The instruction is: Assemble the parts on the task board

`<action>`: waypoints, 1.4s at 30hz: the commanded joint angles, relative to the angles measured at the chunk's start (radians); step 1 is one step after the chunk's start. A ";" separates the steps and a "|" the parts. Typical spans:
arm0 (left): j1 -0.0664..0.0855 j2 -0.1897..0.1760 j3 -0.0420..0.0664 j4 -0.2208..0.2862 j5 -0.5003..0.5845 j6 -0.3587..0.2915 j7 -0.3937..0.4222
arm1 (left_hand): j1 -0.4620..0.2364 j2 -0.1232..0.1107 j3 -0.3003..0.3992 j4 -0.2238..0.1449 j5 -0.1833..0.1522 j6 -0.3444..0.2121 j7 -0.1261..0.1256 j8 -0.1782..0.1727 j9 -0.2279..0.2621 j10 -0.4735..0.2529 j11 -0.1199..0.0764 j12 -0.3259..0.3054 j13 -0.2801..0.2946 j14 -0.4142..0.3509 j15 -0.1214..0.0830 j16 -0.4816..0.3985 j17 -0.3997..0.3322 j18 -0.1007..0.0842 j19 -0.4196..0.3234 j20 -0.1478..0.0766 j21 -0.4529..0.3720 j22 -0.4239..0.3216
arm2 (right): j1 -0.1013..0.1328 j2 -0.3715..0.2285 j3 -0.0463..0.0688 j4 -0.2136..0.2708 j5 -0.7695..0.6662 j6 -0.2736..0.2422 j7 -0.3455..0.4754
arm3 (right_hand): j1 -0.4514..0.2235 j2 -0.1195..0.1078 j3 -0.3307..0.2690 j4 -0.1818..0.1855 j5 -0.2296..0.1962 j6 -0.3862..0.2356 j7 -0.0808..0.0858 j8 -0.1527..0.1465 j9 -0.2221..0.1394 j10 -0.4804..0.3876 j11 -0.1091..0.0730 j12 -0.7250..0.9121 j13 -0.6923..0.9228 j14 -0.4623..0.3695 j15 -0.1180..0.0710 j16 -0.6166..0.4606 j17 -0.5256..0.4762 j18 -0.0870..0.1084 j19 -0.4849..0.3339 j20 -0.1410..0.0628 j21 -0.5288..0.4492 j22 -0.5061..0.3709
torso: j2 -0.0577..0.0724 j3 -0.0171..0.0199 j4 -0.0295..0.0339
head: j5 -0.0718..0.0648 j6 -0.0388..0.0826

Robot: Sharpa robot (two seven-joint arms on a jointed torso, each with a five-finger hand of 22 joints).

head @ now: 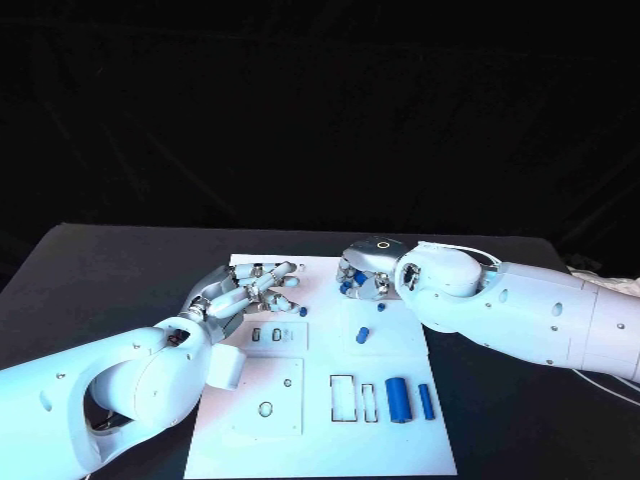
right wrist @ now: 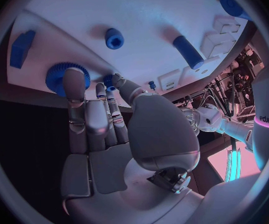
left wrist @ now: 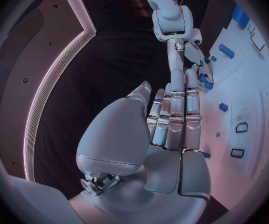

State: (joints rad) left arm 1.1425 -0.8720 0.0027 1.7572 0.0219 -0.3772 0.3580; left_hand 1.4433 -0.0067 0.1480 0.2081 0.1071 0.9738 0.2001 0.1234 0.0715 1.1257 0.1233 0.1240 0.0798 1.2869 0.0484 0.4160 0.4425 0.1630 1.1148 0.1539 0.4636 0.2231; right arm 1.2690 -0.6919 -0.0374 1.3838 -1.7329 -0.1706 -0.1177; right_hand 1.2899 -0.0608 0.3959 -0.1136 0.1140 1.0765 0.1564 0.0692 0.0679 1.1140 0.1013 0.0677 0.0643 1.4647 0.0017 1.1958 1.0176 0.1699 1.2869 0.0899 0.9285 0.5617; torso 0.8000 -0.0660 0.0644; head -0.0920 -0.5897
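White task board (head: 320, 420) lay mid-table, with both hands at its far end. Right hand (head: 363, 278) reached onto that far edge, fingers at a blue gear (right wrist: 64, 76); whether it gripped the gear I cannot tell. Left hand (head: 251, 290) hovered beside it, fingers straight, holding nothing. Two blue cylinders (head: 398, 398) lay near the board's near end

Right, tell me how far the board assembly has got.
Early, by the look of it. Nothing on the white board clearly looks assembled. The right hand is at a blue gear near the far edge; whether it grips it is unclear. The left hand hovers over the board holding nothing. Still lying loose: the thick cylinder, the thin rod and a short peg, beside unfilled slots.
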 commanded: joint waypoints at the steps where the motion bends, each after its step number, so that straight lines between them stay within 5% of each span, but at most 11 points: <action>1: 0.001 0.003 0.001 -0.002 0.002 0.025 -0.003 | -0.003 -0.007 0.006 -0.001 0.002 -0.003 0.002 -0.006 -0.001 -0.005 0.006 -0.006 -0.001 -0.006 0.002 0.004 0.001 0.015 -0.007 -0.002 0.007 0.001 | 0.000 0.001 0.000 0.002 -0.015 0.005 0.004 | 0.002 -0.001 0.003 0.011 -0.007 0.008 0.003 0.000 0.002 0.010 -0.003 0.002 0.001 0.029 0.007 0.009 0.004 -0.008 -0.001 0.009 0.011 0.011 | 0.005 -0.0021 0.0007 | -0.002 0.000; 8: 0.001 0.005 0.001 -0.012 0.002 0.021 -0.011 | 0.000 -0.008 0.009 -0.005 0.002 -0.004 0.002 -0.007 -0.001 -0.006 0.006 -0.007 -0.001 -0.009 0.002 0.006 0.006 0.016 -0.009 -0.002 0.008 0.002 | 0.000 -0.001 0.000 0.004 -0.016 -0.015 0.000 | 0.026 0.014 0.041 0.022 -0.029 0.042 -0.012 0.011 0.008 0.062 -0.019 0.017 0.006 0.038 -0.006 0.051 0.055 -0.021 0.023 0.004 0.093 0.115 | 0.008 -0.0013 0.0011 | -0.003 0.000; 13: 0.001 0.005 0.001 -0.017 0.002 0.020 -0.017 | 0.001 -0.008 0.010 -0.007 0.002 -0.004 0.002 -0.007 -0.001 -0.006 0.006 -0.008 -0.001 -0.010 0.002 0.007 0.008 0.016 -0.009 -0.002 0.008 0.003 | 0.000 -0.004 0.000 0.011 -0.029 -0.131 0.016 | 0.072 0.041 0.101 0.009 -0.045 0.064 -0.017 0.017 0.014 0.099 -0.030 0.024 0.010 0.040 -0.017 0.071 0.077 -0.028 0.030 -0.004 0.140 0.170 | 0.011 -0.0011 0.0020 | -0.002 0.001; 17: 0.001 0.005 0.001 -0.019 0.002 0.020 -0.020 | 0.005 -0.007 0.014 -0.010 0.003 -0.004 0.002 -0.008 0.000 -0.007 0.006 -0.008 0.000 -0.012 0.002 0.009 0.012 0.016 -0.010 -0.002 0.009 0.004 | 0.000 -0.006 0.000 0.020 -0.038 -0.233 0.023 | 0.079 0.038 0.133 0.003 -0.044 0.075 -0.019 0.019 0.017 0.113 -0.033 0.024 0.011 0.042 -0.019 0.086 0.096 -0.034 0.036 -0.005 0.173 0.211 | 0.012 -0.0015 0.0032 | -0.001 0.007; 22: 0.001 0.002 0.001 -0.020 0.002 0.023 -0.021 | 0.006 -0.007 0.015 -0.012 0.003 -0.005 0.002 -0.008 0.000 -0.007 0.006 -0.009 0.000 -0.013 0.002 0.010 0.013 0.016 -0.010 -0.002 0.010 0.004 | 0.000 -0.003 0.000 0.022 -0.037 -0.292 0.018 | 0.076 0.028 0.151 0.003 -0.056 0.082 -0.022 0.020 0.020 0.124 -0.036 0.023 0.012 0.040 -0.020 0.086 0.091 -0.035 0.034 -0.006 0.189 0.227 | 0.015 -0.0030 0.0035 | -0.001 0.007; 31: 0.006 0.002 0.001 -0.040 0.002 0.032 -0.018 | 0.002 -0.011 0.021 -0.018 0.002 -0.020 0.011 -0.017 -0.002 -0.022 0.014 -0.016 -0.002 -0.037 0.009 0.009 0.027 0.014 -0.026 0.003 0.008 0.006 | 0.002 0.044 0.001 -0.018 -0.025 -0.292 0.006 | 0.068 0.015 0.160 0.008 -0.056 0.078 -0.019 0.015 0.021 0.119 -0.033 0.013 0.009 0.036 -0.017 0.079 0.078 -0.035 0.025 -0.004 0.195 0.230 | 0.018 -0.0021 0.0005 | 0.007 0.013; 42: 0.012 0.000 0.001 -0.042 0.002 0.043 -0.015 | 0.001 -0.012 0.025 -0.023 0.002 -0.026 0.014 -0.017 -0.001 -0.030 0.017 -0.016 -0.002 -0.053 0.013 0.008 0.033 0.013 -0.037 0.006 0.005 0.007 | 0.016 0.128 0.003 -0.093 -0.018 -0.246 -0.003 | 0.054 0.005 0.160 0.019 -0.056 0.073 -0.016 0.010 0.021 0.111 -0.028 0.004 0.006 0.035 -0.013 0.080 0.078 -0.035 0.019 0.000 0.199 0.233 | 0.022 -0.0051 0.0091 | 0.003 0.011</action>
State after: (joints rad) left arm 1.1525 -0.8726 0.0026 1.7102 0.0226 -0.3619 0.3369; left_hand 1.4473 -0.0107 0.1688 0.1873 0.1070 0.9539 0.2125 0.1096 0.0717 1.1007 0.1408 0.1124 0.0787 1.2404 0.0627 0.4200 0.4741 0.1628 1.0843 0.1627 0.4675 0.2284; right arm 1.2838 -0.5693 -0.0339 1.2974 -1.7469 -0.4382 -0.1132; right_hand 1.3434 -0.0479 0.5337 -0.1194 0.0514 1.1545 0.1348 0.0827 0.0882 1.2056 0.0887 0.0769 0.0689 1.4630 -0.0111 1.2770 1.0966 0.1542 1.3122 0.0867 1.1227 0.7942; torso 0.8195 -0.0691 0.0709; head -0.0895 -0.5783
